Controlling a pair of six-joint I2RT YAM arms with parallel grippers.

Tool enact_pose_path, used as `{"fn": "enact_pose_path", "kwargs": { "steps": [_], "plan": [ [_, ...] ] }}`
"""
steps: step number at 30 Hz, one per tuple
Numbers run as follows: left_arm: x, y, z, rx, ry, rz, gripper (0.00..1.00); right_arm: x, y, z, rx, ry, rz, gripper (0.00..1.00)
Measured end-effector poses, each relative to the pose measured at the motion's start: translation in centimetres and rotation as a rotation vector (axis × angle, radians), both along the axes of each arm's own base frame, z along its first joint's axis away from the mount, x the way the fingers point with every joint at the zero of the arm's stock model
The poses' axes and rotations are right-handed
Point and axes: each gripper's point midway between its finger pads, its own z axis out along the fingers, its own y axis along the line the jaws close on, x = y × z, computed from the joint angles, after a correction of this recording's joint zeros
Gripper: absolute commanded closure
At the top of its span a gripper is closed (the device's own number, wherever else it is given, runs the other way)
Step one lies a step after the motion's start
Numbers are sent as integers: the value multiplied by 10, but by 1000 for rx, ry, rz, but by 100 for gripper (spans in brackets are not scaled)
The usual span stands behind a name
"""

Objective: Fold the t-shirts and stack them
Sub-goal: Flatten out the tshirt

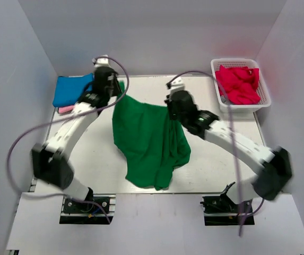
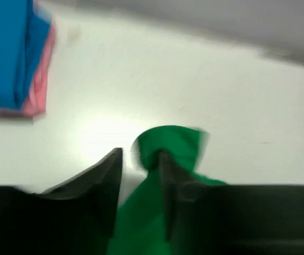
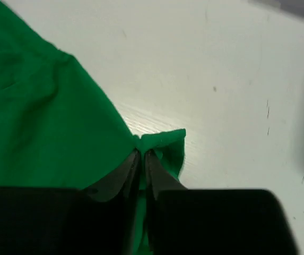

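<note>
A large dark green t-shirt (image 1: 146, 138) hangs spread between my two grippers over the middle of the table. My left gripper (image 1: 109, 85) is at its far left corner. In the left wrist view the gripper (image 2: 139, 156) has its jaws apart, with a bunch of green cloth (image 2: 170, 141) between them against the right finger; that view is blurred. My right gripper (image 1: 172, 106) is at the shirt's far right corner. The right wrist view shows it (image 3: 141, 153) shut on a pinch of the green cloth (image 3: 35, 122). A folded blue t-shirt (image 1: 72, 90) lies on a pink one (image 1: 66, 109) at the far left.
A white lattice basket (image 1: 247, 107) at the far right holds a crumpled red t-shirt (image 1: 239, 82). The blue and pink stack also shows at the top left of the left wrist view (image 2: 3, 53). Grey walls close in the table on three sides.
</note>
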Motion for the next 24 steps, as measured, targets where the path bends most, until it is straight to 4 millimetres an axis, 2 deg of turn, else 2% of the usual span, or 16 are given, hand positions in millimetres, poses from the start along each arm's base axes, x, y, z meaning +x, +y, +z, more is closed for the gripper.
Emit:
{"fn": "enact_pose_path", "kwargs": {
  "steps": [1,2,4,6,8,10,12,15,17,19,20,22,24],
  "plan": [
    [16,3,-43,54,102,33,18,8,3,-30,-43,64,-21,51],
    [27,6,-82,102,199,61,0,17,5,-59,-76,126,-45,35],
    [38,13,-141,178,374,103,0,27,1,-106,-141,234,-90,10],
    [49,16,-168,212,460,133,0,31,-4,-129,-168,298,-117,10],
    [51,20,-170,218,490,152,0,31,-11,-132,-159,316,-136,10],
    [47,22,-155,199,472,156,0,31,-16,-116,-103,287,-146,10],
    [39,19,-129,152,413,143,0,22,-24,-97,-39,251,-155,10],
    [7,11,-102,61,349,85,0,5,-40,-76,68,214,-180,10],
    [-19,-1,-101,-15,327,16,0,-8,-47,-79,116,222,-193,10],
    [-45,-15,-125,-73,353,-59,0,-26,-57,-103,129,280,-206,10],
    [-60,-23,-146,-93,401,-97,0,-33,-60,-116,137,307,-211,10],
    [-89,-39,-202,-114,541,-162,0,-55,-72,-149,124,386,-234,10],
    [-121,-49,-256,-109,699,-204,0,-74,-82,-173,115,442,-250,10]
  ]
}}
